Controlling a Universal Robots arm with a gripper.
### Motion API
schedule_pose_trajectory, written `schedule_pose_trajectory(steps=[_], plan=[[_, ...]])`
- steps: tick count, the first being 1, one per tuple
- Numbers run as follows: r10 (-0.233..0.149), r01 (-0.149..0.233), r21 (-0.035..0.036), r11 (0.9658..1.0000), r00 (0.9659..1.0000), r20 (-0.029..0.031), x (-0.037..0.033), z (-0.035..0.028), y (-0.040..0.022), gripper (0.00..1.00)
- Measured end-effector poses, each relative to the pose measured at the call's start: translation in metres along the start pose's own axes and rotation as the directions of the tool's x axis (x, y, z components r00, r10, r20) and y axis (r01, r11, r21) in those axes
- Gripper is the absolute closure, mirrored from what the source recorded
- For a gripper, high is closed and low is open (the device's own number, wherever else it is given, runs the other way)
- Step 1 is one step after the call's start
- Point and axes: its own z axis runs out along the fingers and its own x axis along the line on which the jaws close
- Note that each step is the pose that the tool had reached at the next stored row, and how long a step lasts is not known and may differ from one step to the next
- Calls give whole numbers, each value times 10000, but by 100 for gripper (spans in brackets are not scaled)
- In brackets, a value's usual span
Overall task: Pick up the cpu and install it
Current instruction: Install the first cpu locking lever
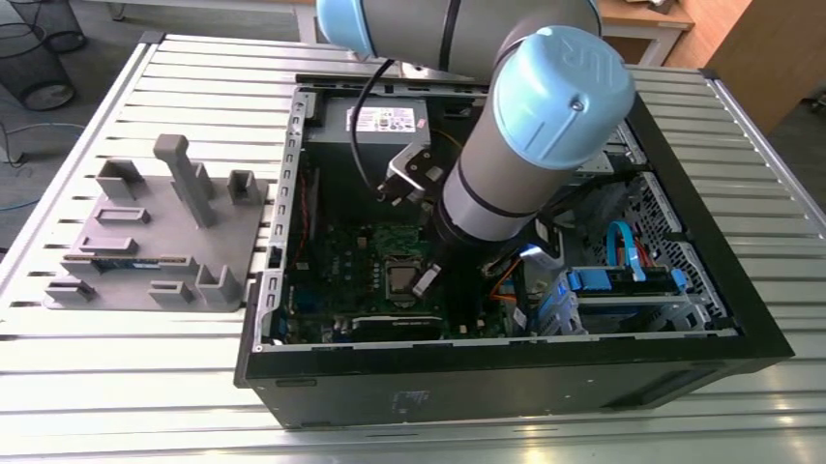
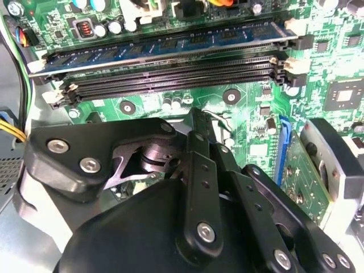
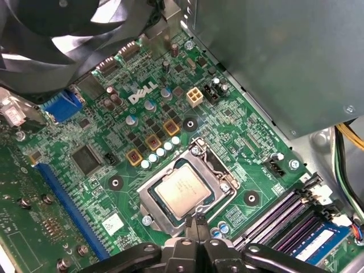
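Observation:
The cpu (image 3: 182, 192), a small square chip with a silver top, lies flat in the open socket frame (image 3: 219, 170) on the green motherboard (image 3: 239, 136). My gripper (image 3: 193, 223) hovers just beside the socket's edge, close above the board, its thin fingertips pressed together with nothing between them. In the exterior view the gripper (image 1: 427, 280) reaches down into the open computer case (image 1: 516, 362), right next to the socket (image 1: 402, 280). The black fingers (image 2: 199, 159) show in the second wrist view over the board.
A grey power supply box (image 1: 387, 121) fills the case's back. Memory slots with a blue stick (image 2: 170, 48) run beside the gripper. A black fan (image 3: 57, 23) and drive bay with blue cables (image 1: 620, 280) flank the board. A grey parts fixture (image 1: 155, 237) stands at the exterior view's left.

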Motion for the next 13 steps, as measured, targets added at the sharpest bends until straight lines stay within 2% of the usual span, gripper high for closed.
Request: schedule_pose_trajectory(steps=[7, 13], plan=[[-33, 33, 5, 10000, 9999, 119, 2, 61, -12, 89], [-125, 127, -80, 9999, 9996, 237, 2, 75, -14, 89]])
